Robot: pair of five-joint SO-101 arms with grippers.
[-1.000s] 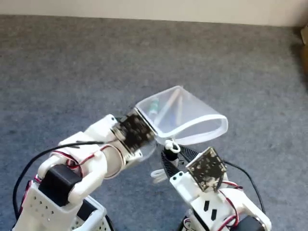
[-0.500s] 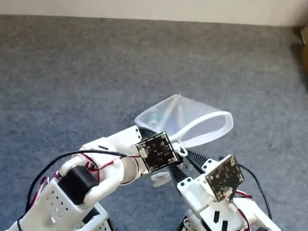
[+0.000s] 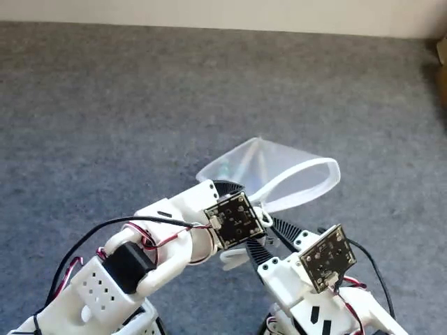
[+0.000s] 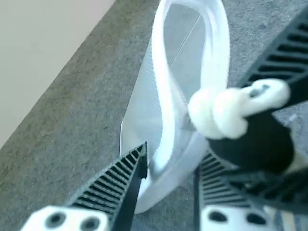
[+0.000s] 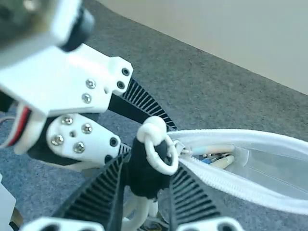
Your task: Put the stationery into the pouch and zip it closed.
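Pouch [image 3: 279, 167]: translucent, held up above the grey carpet [image 3: 105, 105], mouth gaping, stationery [image 5: 214, 155] inside.
Left tool [image 4: 173, 163]: jaws apart, straddling the pouch's near end.
Right tool [image 5: 149, 166]: clamped on the black zipper pull [image 5: 144, 179] with its white cord loop [image 5: 159, 144], just beside the left tool.

floor: grey carpet [image 3: 105, 105] | wall: pale baseboard strip [image 3: 209, 12] along far edge
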